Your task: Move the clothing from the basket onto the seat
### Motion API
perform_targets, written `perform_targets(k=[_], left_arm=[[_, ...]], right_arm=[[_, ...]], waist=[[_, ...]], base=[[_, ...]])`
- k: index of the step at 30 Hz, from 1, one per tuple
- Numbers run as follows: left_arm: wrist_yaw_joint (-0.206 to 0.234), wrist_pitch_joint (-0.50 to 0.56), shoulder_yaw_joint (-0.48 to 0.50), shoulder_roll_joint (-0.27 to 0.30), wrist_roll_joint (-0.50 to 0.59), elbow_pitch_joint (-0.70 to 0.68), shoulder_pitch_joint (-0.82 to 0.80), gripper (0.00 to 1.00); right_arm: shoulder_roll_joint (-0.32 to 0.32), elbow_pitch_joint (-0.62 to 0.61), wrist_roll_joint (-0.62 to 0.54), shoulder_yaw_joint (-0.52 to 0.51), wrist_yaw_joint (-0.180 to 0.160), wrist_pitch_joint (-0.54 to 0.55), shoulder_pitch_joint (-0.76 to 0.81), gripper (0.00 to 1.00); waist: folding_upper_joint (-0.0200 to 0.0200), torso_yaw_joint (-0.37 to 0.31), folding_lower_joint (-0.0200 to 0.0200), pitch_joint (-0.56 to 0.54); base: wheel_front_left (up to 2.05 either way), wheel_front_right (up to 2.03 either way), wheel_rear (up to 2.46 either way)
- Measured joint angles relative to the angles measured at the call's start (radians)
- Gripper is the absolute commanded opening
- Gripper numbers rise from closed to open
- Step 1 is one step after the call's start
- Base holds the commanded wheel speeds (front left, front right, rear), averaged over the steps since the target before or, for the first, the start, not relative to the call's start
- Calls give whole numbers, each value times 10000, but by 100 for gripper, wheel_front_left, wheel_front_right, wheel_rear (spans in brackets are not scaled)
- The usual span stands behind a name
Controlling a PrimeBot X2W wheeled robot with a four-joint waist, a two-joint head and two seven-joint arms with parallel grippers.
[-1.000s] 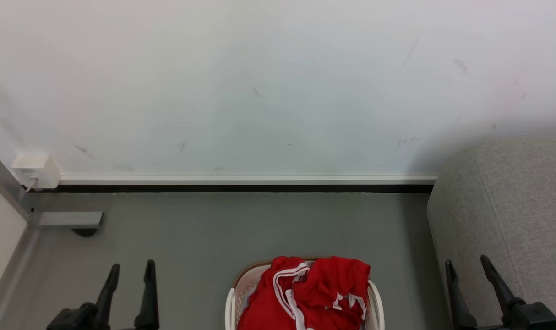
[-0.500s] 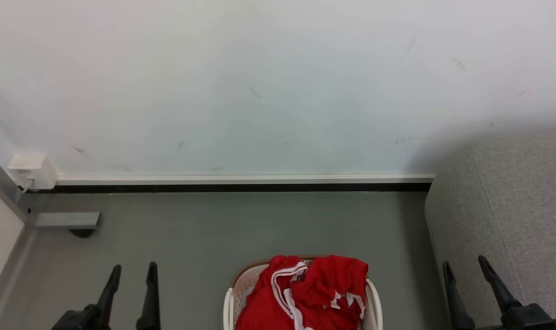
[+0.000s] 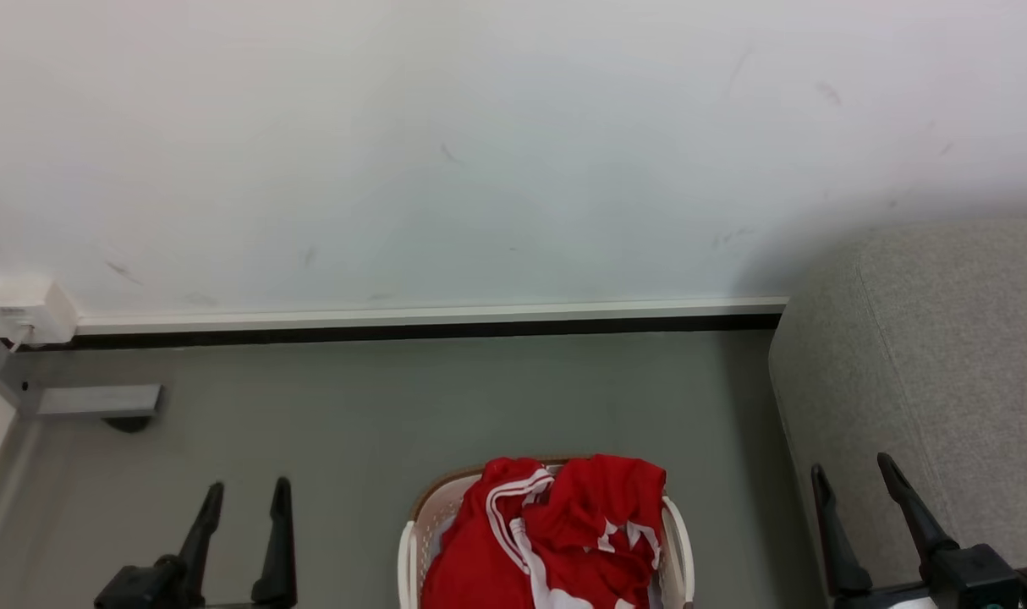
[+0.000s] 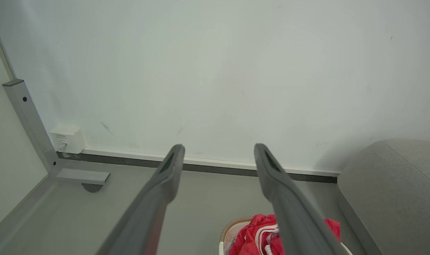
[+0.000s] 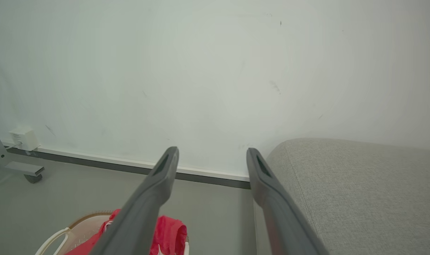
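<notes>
left end effector [image 4: 218,148] — spread wide, empty | clothing [image 4: 252,233] heaped in basket [image 4: 232,225] | seat [image 4: 388,187] — near basket

Head view: the whole picture is found shifted up and leftward; the camera has been moved, not the things.
Wall box [image 3: 27,309]: now set nearer the picture's left edge, farther out from the left gripper's [image 3: 249,485] fingers.
Basket [image 3: 427,529]: more of its rim and of the clothes [image 3: 556,541] is shown between the two pairs of fingers.
Sofa [image 3: 945,338]: a larger stretch is shown above the right gripper's [image 3: 851,463] fingers.
Right gripper: its fingers are seen slightly higher in the picture.
</notes>
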Motion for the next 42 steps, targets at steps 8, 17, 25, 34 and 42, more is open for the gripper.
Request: perform_targets(k=[8,17,25,34,42], left_arm=[[-56,0,-263,117,79,165,-804,100],[-79,128,-1682,447,669,2280,-3117,100],[-81,1187,-3139,458,1026,4353,-5467,100],[-81,1641,-4098,104,570,6479,-7005,100],[-81,1567,-4815,13,-25,7800,-8177,100]], right_arm=[[-8,-364,102,184,0,-2,-475,100],[-21,-1208,132,284,0,-4,-1245,100],[-21,-2023,330,671,0,-4,-1935,100],[-19,-2569,157,823,0,-6,-2286,100],[-21,-3051,12,920,0,-6,-2579,100]], waist=[[1,-478,0,755],[0,-1005,1,2303],[0,-1330,3,3988],[0,-1410,2,5479],[0,-1370,2,6577]], base=[[0,0,0],[0,0,0],[0,0,0],[0,0,0],[0,0,0]])
